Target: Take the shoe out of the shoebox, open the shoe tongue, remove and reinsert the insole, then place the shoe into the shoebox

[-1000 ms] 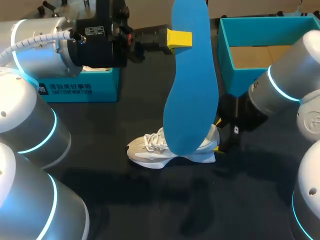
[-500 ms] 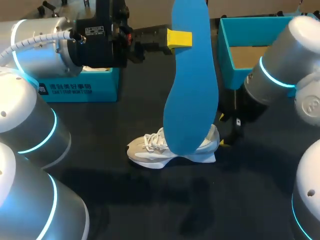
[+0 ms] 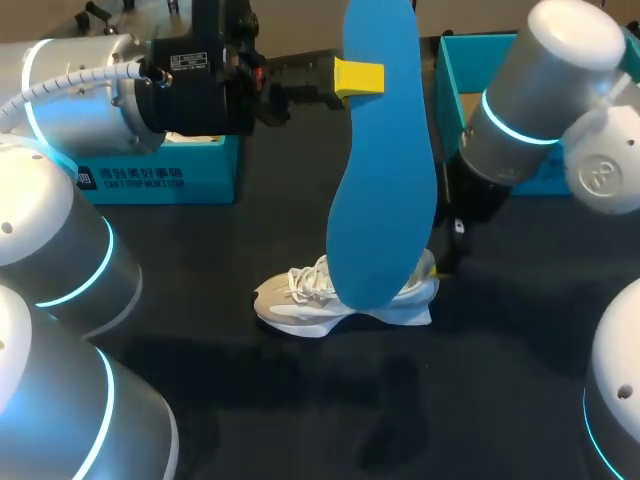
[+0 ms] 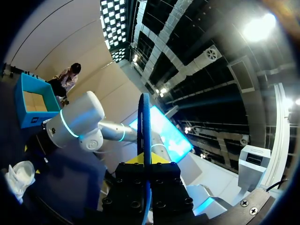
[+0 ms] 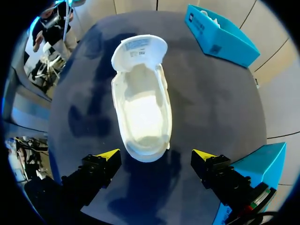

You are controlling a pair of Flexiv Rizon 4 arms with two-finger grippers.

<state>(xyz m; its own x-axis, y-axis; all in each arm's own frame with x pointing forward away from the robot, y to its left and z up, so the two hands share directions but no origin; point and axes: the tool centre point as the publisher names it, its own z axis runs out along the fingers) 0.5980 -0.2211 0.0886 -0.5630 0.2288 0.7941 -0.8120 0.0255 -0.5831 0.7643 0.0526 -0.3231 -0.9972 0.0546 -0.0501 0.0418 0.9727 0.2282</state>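
**Insole aloft, shoe open: the refit is ours to get right**

Our left hand (image 3: 358, 77) pinches the blue insole (image 3: 385, 180) near its upper end and holds it upright above the desk (image 3: 250, 400), its broader end hanging down over the white shoe (image 3: 300, 300). From the head view we cannot tell whether that lower end touches the shoe. The shoe stands on its sole on the desk, outside the teal shoebox (image 3: 447, 110), which sits well apart behind it. The tongue (image 5: 139, 49) is folded forward, leaving the mouth wide and the pale footbed bare.

Our right hand (image 5: 155, 155) hangs over the heel with its fingers spread, one to each side and neither touching.

We judge the step in hand to be putting the insole back. To do it well, the right hand should first close lightly on the heel so the shoe cannot slide or tip. The left hand should then tilt the insole to the shoe's line and feed the broad end in under the tongue. It should let go only once the narrow end lies inside the heel cup. A flat, slow entry matters, since a curled edge could bunch up at the toe.
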